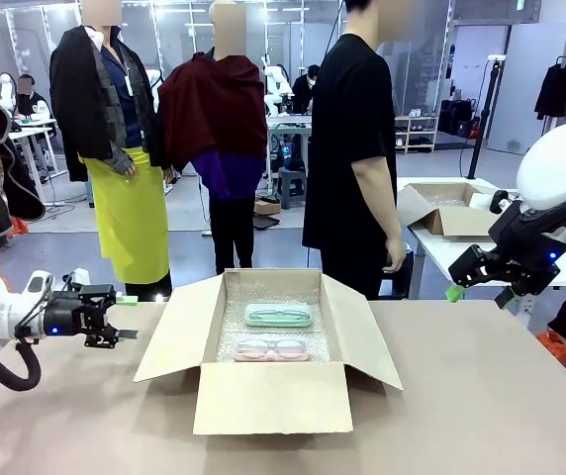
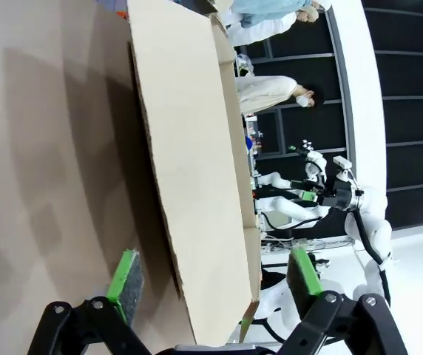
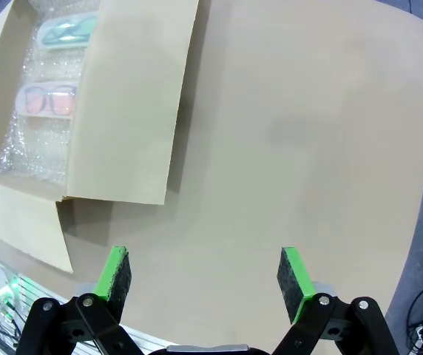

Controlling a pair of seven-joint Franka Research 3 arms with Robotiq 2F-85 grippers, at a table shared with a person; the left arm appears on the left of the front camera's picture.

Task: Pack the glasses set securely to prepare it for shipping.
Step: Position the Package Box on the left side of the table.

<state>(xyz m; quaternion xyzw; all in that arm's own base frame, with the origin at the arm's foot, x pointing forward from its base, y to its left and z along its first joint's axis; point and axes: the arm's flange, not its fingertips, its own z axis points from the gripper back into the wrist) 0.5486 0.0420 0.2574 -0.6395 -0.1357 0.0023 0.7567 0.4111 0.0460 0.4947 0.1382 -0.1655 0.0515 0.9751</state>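
Note:
The glasses set lies inside an open brown cardboard box [image 1: 263, 396] lined with bubble wrap. The mint green case [image 1: 278, 316] is at the far side and the pink case [image 1: 271, 348] nearer me, side by side and both flat. From above, the mint case [image 3: 67, 31] and pink case [image 3: 49, 100] show eyeglasses inside. My left gripper [image 1: 125, 317] is open, low over the table just left of the box's left flap [image 2: 197, 170], apart from it. My right gripper [image 1: 476, 289] hangs open above the table's right side, away from the box, with nothing between its pads [image 3: 115, 275].
All the box flaps are spread outward. A person in a black shirt [image 1: 352, 129] stands at the far edge behind the box, hand [image 1: 394, 255] hanging down. Another open cardboard box [image 1: 441, 208] sits on a white table at back right. Bare tabletop [image 3: 308, 148] lies right of the box.

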